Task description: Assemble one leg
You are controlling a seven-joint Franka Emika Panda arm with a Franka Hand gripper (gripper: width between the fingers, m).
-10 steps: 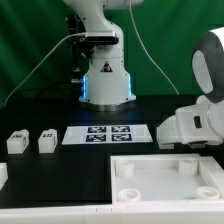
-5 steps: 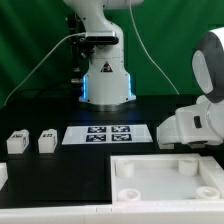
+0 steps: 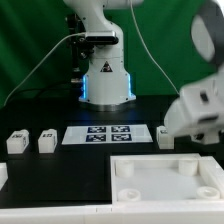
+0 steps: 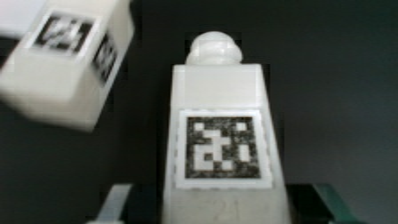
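leg [image 4: 222, 130], tagged, peg end pointing away from gripper [image 4: 217, 208]: lies between the fingers [image 4: 121, 205], one on each side; clamped; second leg [image 4: 68, 60] just beside, blurred

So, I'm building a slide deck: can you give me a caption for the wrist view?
A tagged white leg sits gripped in the pincer, with a second, blurred leg beside it.
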